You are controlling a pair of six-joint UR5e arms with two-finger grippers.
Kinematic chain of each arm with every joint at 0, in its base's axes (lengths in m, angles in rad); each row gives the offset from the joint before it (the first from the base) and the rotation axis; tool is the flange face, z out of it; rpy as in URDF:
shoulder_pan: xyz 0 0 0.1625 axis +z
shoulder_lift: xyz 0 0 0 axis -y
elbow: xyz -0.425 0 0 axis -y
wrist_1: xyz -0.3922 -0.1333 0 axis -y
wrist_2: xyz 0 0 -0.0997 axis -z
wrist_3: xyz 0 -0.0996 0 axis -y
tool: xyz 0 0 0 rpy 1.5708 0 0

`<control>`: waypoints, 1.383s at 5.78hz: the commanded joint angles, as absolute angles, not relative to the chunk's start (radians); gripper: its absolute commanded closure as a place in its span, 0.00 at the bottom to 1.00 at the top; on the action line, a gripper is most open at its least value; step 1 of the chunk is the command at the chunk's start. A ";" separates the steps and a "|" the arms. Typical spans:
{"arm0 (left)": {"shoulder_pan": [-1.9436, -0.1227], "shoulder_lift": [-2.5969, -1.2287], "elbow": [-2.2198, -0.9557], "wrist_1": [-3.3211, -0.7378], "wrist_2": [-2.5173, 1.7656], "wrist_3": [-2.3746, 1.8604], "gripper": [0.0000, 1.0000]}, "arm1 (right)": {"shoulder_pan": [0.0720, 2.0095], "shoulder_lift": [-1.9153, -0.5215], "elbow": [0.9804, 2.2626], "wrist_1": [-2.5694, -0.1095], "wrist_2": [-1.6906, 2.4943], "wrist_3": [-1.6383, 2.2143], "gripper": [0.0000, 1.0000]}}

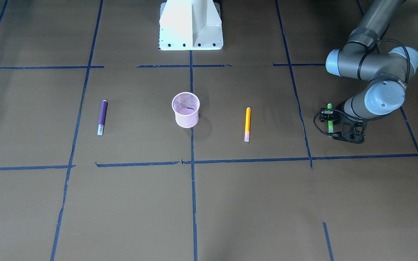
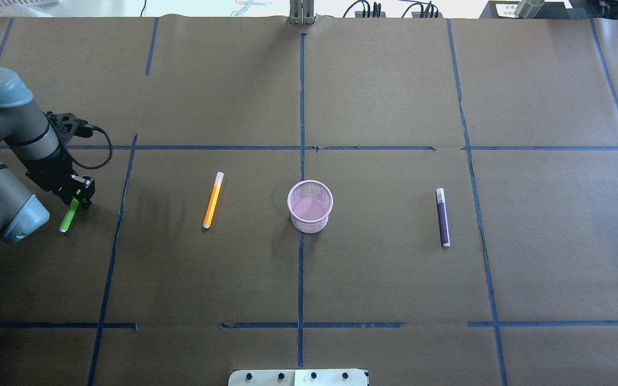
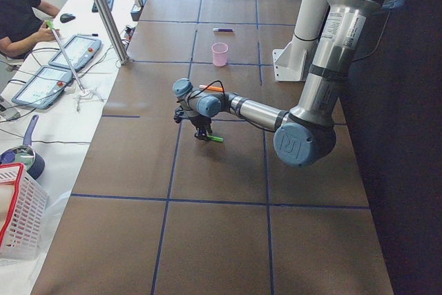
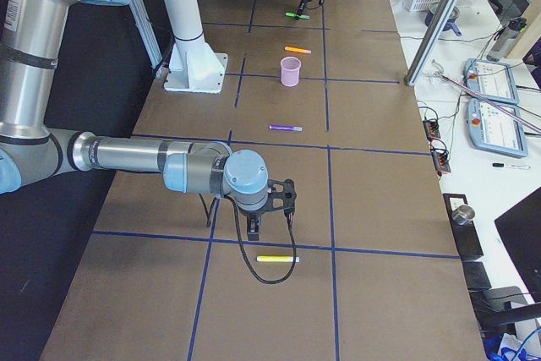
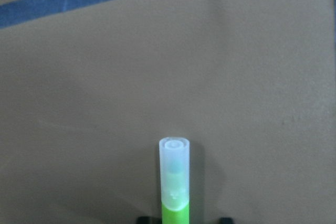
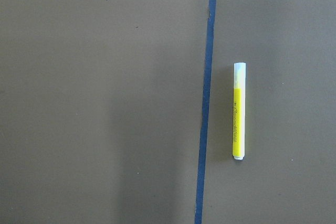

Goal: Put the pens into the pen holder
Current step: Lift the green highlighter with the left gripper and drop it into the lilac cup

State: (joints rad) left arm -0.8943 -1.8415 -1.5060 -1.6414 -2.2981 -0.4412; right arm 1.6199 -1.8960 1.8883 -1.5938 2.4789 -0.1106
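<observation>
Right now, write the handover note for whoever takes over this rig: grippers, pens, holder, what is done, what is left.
Left gripper: down at the green pen, a fingertip on each side. It looks open, not yet clamped.
Right gripper: over the table's far right end, above a yellow pen. I cannot tell whether it is open or shut.
Pen holder: upright at mid-table, with no pen showing inside.
Orange pen: flat on the table, between the green pen and the holder.
Purple pen: flat on the holder's other side.
Done: nothing collected.
Left: all four pens.
</observation>
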 commanded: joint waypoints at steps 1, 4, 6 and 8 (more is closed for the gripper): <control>-0.894 -1.833 -1.506 -1.690 -2.292 -0.443 1.00 | 1.620 -1.896 1.888 -1.594 2.479 -0.110 0.00; -0.894 -1.842 -1.602 -1.789 -2.255 -0.457 1.00 | 1.620 -1.896 1.891 -1.592 2.479 -0.110 0.00; -0.858 -1.929 -1.806 -1.813 -2.226 -0.634 1.00 | 1.620 -1.896 1.893 -1.573 2.480 -0.109 0.00; -0.714 -2.140 -1.822 -1.844 -2.082 -0.786 1.00 | 1.620 -1.896 1.893 -1.568 2.480 -0.109 0.00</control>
State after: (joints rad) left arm -0.7834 -2.0368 -1.8151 -1.8318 -2.1473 -0.7196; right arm 1.6199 -1.8960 1.8930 -1.5707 2.4804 -0.1090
